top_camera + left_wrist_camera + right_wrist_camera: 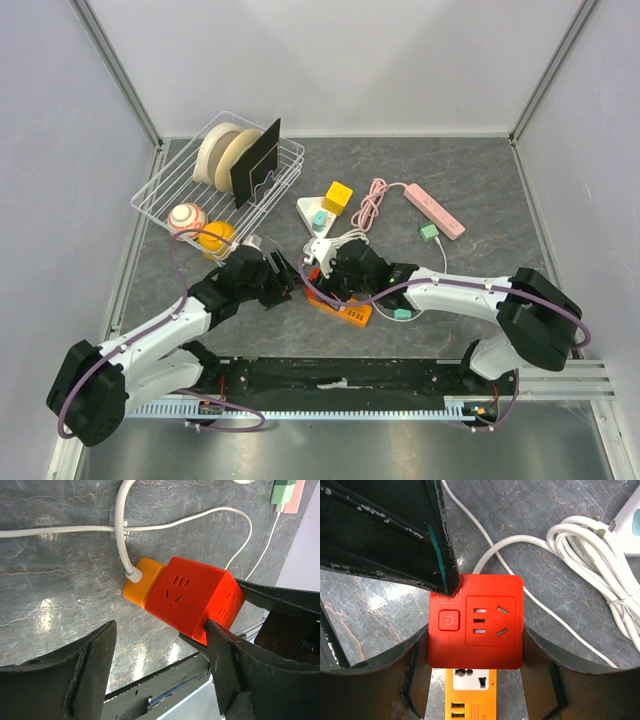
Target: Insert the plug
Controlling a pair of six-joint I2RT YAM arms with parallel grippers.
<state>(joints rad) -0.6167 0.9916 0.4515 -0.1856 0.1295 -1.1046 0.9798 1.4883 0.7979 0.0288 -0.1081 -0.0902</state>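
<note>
Here the red cube (476, 622) sits near the front middle of the worktop (470, 180), its socket face and power button turned up toward the right wrist camera. It lies over one end of the orange strip (470, 690), whose white socket and USB ports show just below it; whether it is fully seated there I cannot tell. The right hand (476, 630) is closed around the cube, a finger pressed to each side. The left hand (160, 627) is spread wide and grips nothing; one of its fingers (437, 540) touches the cube's corner beside the button. A white cable (122, 540) runs into the strip's end by the cube and loops off across the stone-patterned surface. Near the cube lies a bundled white cord (590, 570). Farther back are a yellow block (337, 197) and a pink strip (435, 212), and a wire rack (165, 180) holding round discs stands at the back left, its front corner close to the left hand.
</note>
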